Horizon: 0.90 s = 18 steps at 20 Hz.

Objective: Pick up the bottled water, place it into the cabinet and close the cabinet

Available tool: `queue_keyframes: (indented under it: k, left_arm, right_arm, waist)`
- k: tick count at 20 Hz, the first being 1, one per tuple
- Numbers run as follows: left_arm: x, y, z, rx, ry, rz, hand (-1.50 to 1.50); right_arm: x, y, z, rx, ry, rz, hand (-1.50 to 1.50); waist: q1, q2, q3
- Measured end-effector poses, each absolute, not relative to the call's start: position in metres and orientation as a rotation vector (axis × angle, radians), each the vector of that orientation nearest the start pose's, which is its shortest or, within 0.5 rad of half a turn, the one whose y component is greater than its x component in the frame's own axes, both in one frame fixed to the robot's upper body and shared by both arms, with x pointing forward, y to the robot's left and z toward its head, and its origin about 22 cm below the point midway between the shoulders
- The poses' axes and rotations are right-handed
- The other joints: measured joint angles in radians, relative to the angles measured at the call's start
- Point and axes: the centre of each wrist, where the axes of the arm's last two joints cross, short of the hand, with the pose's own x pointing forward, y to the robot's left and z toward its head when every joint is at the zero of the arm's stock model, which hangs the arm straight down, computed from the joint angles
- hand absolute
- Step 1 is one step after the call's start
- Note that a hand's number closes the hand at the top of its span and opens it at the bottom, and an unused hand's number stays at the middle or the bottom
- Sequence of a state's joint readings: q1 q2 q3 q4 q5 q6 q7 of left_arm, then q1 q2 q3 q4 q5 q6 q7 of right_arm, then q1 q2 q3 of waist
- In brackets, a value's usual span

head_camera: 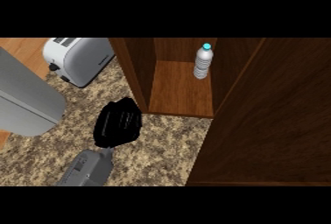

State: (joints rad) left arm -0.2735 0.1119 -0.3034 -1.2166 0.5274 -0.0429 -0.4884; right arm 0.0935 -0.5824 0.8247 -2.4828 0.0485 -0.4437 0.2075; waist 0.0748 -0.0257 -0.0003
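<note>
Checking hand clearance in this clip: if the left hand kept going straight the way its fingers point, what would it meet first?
Likely the cabinet: the left hand points up-view and slightly right, toward the left side wall's front edge. The bottled water stands upright deeper inside, off that line. Depth is unclear, so it might skim the counter first.

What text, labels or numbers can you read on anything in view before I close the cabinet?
None can be read.
Bottle, standing in the cabinet: no label text shows, only a clear ribbed body and a blue cap.
Toaster: no brand or markings can be made out.
Grey object at the left edge: plain.
Cabinet door and left robot hand: no writing.
</note>
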Motion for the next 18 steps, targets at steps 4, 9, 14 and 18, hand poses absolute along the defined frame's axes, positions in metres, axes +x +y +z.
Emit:
queue_keyframes:
  k: [4, 9, 14, 18]
  left_arm:
    - [0.254, 0.197, -0.020, -0.517, -1.829, 0.107, 1.50]
    - [0.210, 0.232, -0.006, -0.478, -1.851, 0.123, 1.50]
    - [0.170, 0.261, 0.011, -0.456, -1.858, 0.145, 1.50]
    - [0.143, 0.278, 0.024, -0.440, -1.873, 0.163, 1.50]
  right_arm:
    - [0.097, -0.160, 0.158, 0.359, -1.861, 0.519, 1.50]
    - [0.102, -0.152, 0.164, 0.379, -1.839, 0.547, 1.50]
    - [0.111, -0.133, 0.175, 0.413, -1.872, 0.530, 1.50]
    - [0.121, -0.107, 0.191, 0.474, -1.893, 0.509, 1.50]
  waist:
    - [-0.005, 0.005, -0.001]
    - [-0.015, 0.009, -0.002]
    - [-0.022, 0.012, -0.003]
    - [-0.032, 0.016, -0.003]
